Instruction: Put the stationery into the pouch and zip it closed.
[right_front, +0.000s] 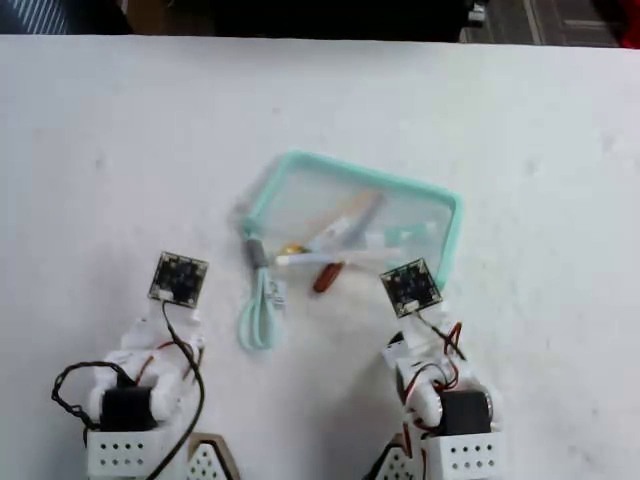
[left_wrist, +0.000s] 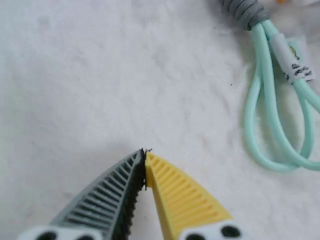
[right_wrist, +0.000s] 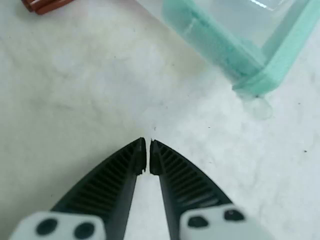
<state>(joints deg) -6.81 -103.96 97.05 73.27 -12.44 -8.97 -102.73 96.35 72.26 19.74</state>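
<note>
A clear pouch with a mint-green rim (right_front: 455, 215) lies at the table's middle, with pens and other stationery (right_front: 345, 232) showing through it. A white pen (right_front: 335, 258) and a reddish-brown item (right_front: 327, 277) lie at its near edge. A mint loop strap (right_front: 258, 310) trails from the pouch's grey end (right_front: 257, 250). My left gripper (left_wrist: 145, 152) is shut over bare table, with the mint loop strap (left_wrist: 272, 135) off to its side. My right gripper (right_wrist: 147, 145) is shut with nothing in it, close to the pouch's green corner (right_wrist: 250, 82); the reddish item (right_wrist: 42, 5) lies farther off.
The white table (right_front: 520, 120) stretches wide on every side of the pouch. Its far edge meets a dark background. Both arm bases (right_front: 125, 420) sit at the near edge, one left of the strap and the other (right_front: 450, 420) below the pouch's right end.
</note>
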